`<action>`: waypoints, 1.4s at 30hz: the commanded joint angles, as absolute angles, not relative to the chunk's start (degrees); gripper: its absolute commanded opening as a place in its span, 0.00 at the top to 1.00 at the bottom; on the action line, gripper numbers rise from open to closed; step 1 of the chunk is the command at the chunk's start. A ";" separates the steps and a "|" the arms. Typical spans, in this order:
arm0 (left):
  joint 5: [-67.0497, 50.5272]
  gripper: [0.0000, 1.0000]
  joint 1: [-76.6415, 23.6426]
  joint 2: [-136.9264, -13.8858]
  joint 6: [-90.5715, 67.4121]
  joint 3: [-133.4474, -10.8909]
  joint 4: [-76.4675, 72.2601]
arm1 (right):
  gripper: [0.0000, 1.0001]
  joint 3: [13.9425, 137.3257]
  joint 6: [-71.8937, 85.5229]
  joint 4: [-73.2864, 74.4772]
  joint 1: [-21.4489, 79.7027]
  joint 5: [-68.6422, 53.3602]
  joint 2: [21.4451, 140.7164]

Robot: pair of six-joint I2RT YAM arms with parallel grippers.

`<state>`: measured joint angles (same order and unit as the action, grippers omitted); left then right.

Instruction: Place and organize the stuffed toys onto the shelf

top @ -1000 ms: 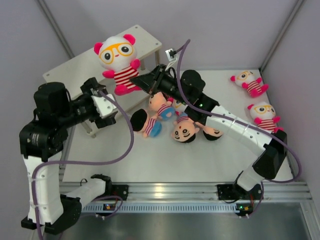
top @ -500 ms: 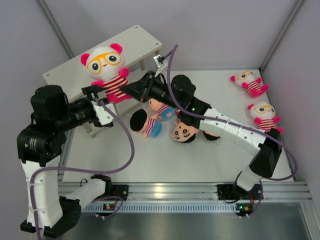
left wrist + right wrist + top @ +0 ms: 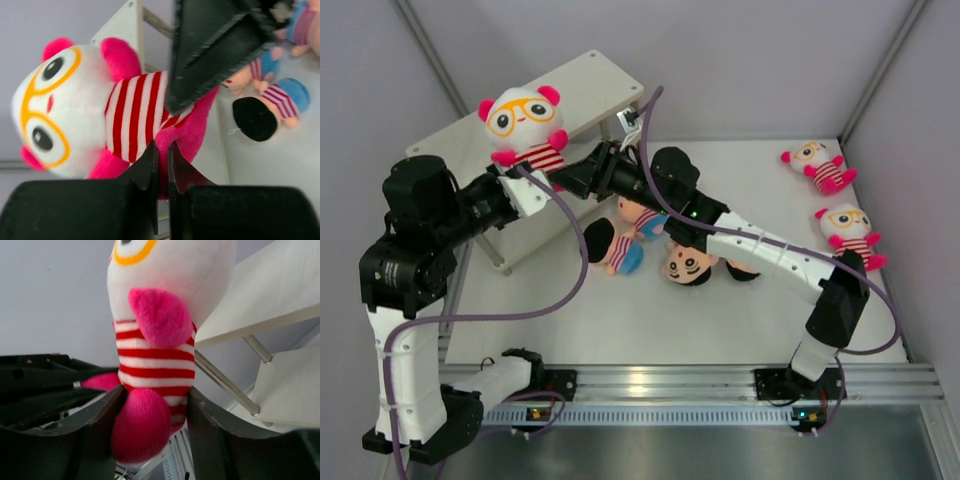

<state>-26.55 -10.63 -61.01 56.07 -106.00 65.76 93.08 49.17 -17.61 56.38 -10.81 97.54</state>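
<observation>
A stuffed toy (image 3: 523,120) with a white head, yellow glasses and a red-striped body hangs upright over the front of the cream shelf (image 3: 590,85). My left gripper (image 3: 532,176) is shut on its pink leg (image 3: 187,135), pinched between the fingertips (image 3: 161,146). My right gripper (image 3: 568,172) comes in from the right. Its jaws (image 3: 155,395) stand apart on either side of the toy's lower body (image 3: 150,365). Other stuffed toys lie on the table: black-haired ones (image 3: 620,238) (image 3: 688,262) in the middle, and two white-and-pink ones (image 3: 817,165) (image 3: 848,232) at the right.
The shelf's lower board (image 3: 295,385) and a metal leg (image 3: 225,382) show behind the toy. The right arm (image 3: 760,245) reaches across the black-haired toys. Grey walls close in the table at the back and both sides.
The toy has moved left and slightly down. My left gripper has closed on its leg. My right gripper's jaws have parted from their grip on it.
</observation>
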 commanded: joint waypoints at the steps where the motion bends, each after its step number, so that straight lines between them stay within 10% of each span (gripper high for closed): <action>1: -13.76 1.00 -10.72 -61.61 47.20 -108.54 49.51 | 0.46 95.63 46.94 -18.73 55.03 -13.01 95.98; 5: -4.44 1.00 -10.72 -63.97 47.64 -111.09 46.41 | 0.29 92.30 43.77 -17.32 50.73 -12.13 92.21; 14: 4.05 1.00 -6.43 -68.20 52.38 -111.10 44.56 | 0.25 78.42 36.74 -15.91 45.97 -6.86 79.38; 25: -36.45 1.00 26.18 -71.63 58.88 -106.61 55.35 | 0.24 67.68 35.86 -17.05 40.08 -6.77 69.35; 42: -50.90 1.00 27.25 -69.78 72.16 -102.40 65.83 | 0.23 64.42 35.68 -17.84 37.88 -7.38 67.76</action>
<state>-48.01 27.07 -69.04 67.13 -102.54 62.63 64.47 36.14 -15.14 38.48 -7.03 68.90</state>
